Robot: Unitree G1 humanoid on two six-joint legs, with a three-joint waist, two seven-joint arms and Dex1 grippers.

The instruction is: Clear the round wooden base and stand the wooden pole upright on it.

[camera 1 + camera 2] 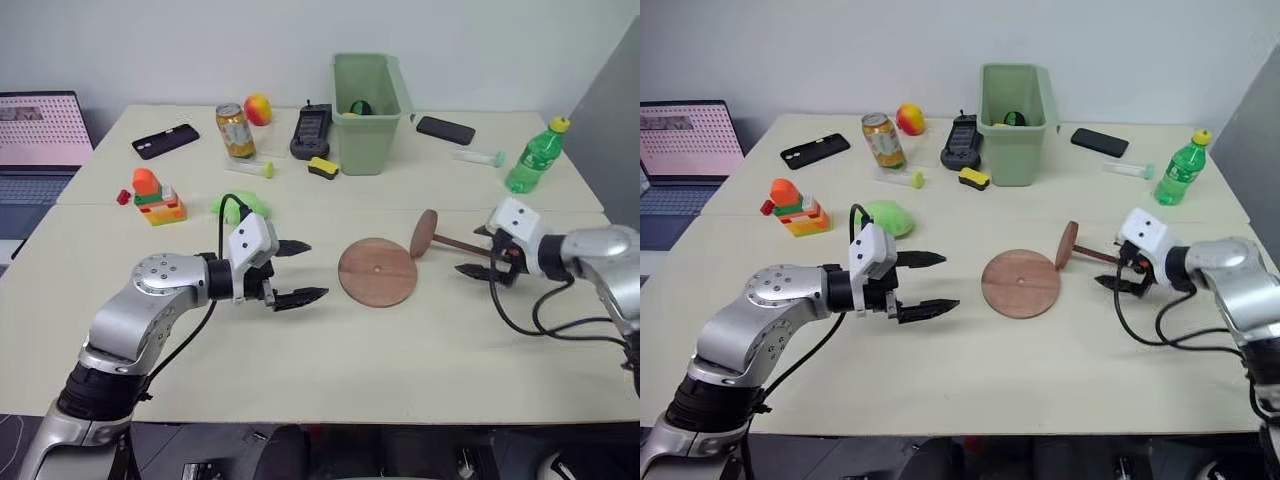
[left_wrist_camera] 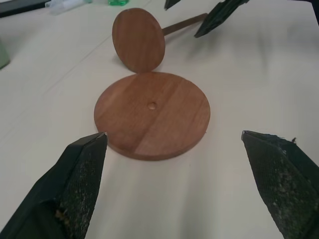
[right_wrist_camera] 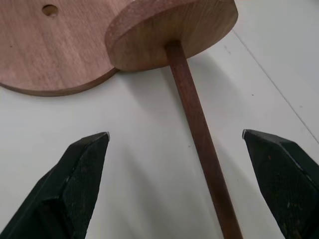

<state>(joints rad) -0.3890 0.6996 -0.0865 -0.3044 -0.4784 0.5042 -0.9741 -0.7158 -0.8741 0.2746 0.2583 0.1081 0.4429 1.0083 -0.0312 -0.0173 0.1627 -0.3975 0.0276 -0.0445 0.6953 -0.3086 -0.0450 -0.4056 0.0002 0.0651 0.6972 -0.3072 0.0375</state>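
One base (image 1: 377, 272), one pole (image 1: 450, 241)

Both arms are clad in silver-grey shells with black joints. White wrist blocks carry black two-fingered parts: left hand (image 1: 297, 272), right hand (image 1: 484, 252). Black cables are looped alongside.

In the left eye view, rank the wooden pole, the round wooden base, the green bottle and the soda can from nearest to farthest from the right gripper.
1. Wooden pole: lying right at the right gripper.
2. Round wooden base: flat on the table, toward the centre.
3. Green bottle: upright behind the gripper, near the far right edge.
4. Soda can: far across, at the back left.
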